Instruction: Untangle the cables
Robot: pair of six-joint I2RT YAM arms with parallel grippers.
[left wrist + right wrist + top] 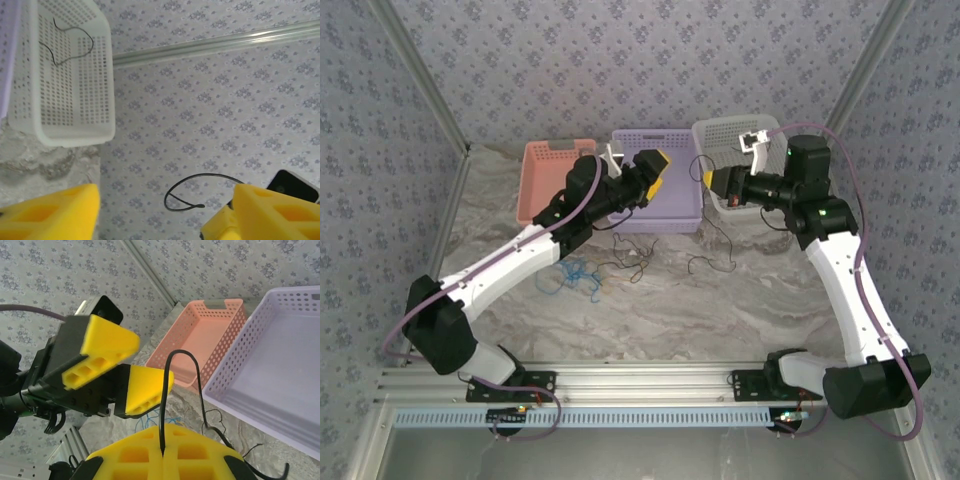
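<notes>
My right gripper (163, 452) is shut on a thin black cable (181, 354), which arches up from the pinched pads and drops back toward the table. In the top view this gripper (707, 178) hovers by the white basket, and the black cable (715, 250) trails down onto the marble. My left gripper (165, 215) faces it with yellow fingers (50, 212) wide apart, open. The cable's looped end (200, 192) stands out between the two grippers, not touching the left one. A blue cable (578, 275) and more black strands (625, 260) lie on the table below the left arm.
Three baskets line the back: pink (535, 180), purple (680, 215) and white (720, 135). A black cord (70, 42) lies inside the white basket (102, 90). The two grippers face each other with a clear gap, the left over the purple basket's middle, the right at its right edge.
</notes>
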